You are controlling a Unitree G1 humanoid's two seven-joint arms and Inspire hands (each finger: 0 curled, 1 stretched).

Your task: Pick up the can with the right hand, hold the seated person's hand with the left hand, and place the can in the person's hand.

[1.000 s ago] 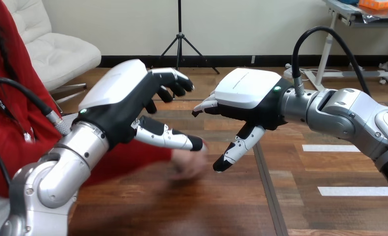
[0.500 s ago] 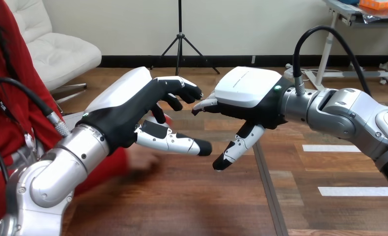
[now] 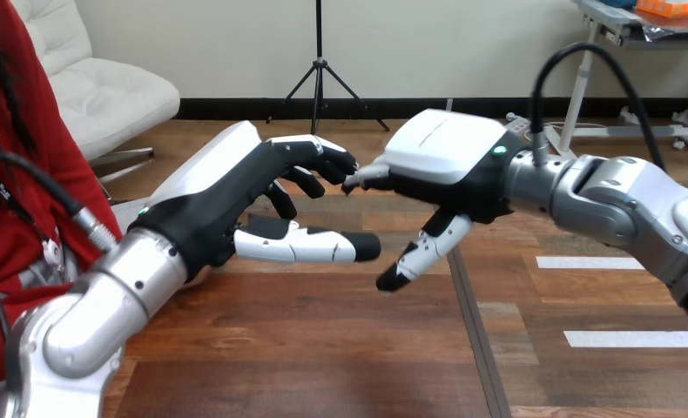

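My left hand (image 3: 223,202) is raised over the middle of the wooden table (image 3: 323,348). Its fingers are loosely bent, its thumb (image 3: 310,246) points straight to the right, and nothing lies in it. My right hand (image 3: 449,161) hovers opposite, back upward, open, with straight fingers pointing left and the thumb (image 3: 414,257) hanging down. The fingertips of the two hands almost meet at mid-view. The person (image 3: 14,187) sits at the left edge in a red sleeve.
Both silver forearms reach in from the lower corners, the left arm (image 3: 105,300) passing close in front of the person. Bare wooden tabletop lies below and between the hands.
The person's hand, which lay under my left hand, has drawn back to the left and out of sight. My left thumb has swung further right. My right hand has risen and tilted slightly.
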